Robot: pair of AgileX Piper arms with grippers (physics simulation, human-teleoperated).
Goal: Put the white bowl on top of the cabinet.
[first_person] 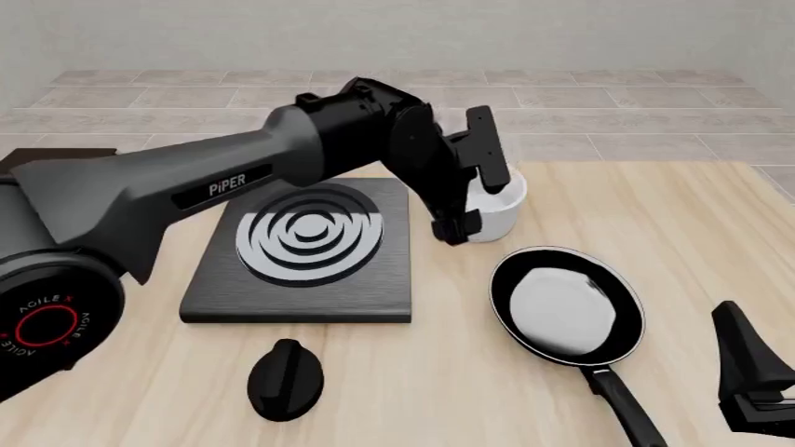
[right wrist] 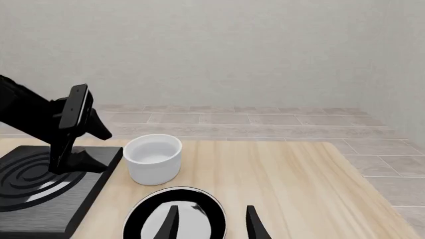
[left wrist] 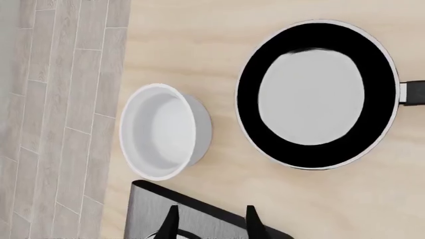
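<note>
Front view: left end effector (first_person: 472,177), fingers apart, beside white bowl (first_person: 497,207), between stove plate (first_person: 304,250) and frying pan (first_person: 567,304).

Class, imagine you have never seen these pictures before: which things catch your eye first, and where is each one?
The big dark left arm sweeps in across the stove plate, its left gripper open and hovering beside the white bowl near the table's far edge. In front of the bowl lies a black frying pan with a whitish inside, its handle pointing toward the near edge. A black knob sits in front of the stove plate.
</note>
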